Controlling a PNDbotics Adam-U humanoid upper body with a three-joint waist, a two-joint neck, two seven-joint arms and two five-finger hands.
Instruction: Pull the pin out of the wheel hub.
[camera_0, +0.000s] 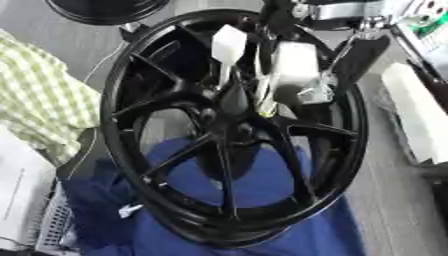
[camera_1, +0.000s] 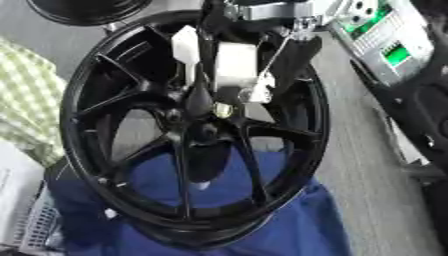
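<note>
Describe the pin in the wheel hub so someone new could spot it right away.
Find the big black spoked wheel lying on the blue cloth. At its centre, where the spokes meet, the robot's right hand reaches down. The pin is the piece with a white block-shaped head there, one of two on the dark hub.

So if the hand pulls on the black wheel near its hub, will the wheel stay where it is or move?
The wheel looks rigid, probably metal, so it should not flex. It seems to lie flat on the blue cloth, but a pull may rock or tip it. The cloth might also let it slide. The hand reaches from above toward the hub.
</note>
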